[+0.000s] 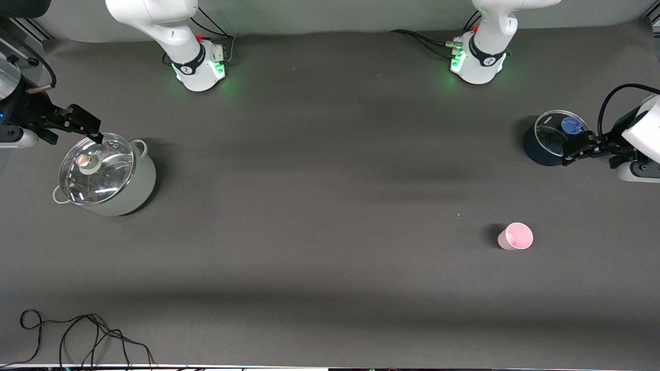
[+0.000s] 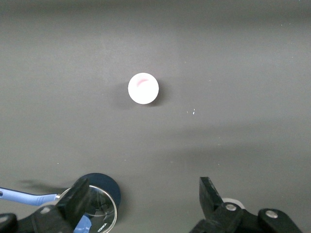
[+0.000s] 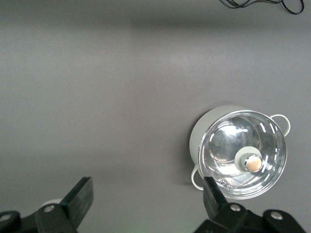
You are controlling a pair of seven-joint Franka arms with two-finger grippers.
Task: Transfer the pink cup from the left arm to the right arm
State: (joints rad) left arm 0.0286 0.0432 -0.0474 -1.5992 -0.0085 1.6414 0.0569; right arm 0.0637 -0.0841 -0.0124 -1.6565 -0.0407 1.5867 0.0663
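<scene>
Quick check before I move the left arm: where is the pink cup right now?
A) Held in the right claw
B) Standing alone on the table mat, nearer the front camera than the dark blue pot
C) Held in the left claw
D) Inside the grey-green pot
B: the pink cup stands upright on the bare mat, nearer the front camera than the dark blue pot, with both claws open and away from it.
</scene>
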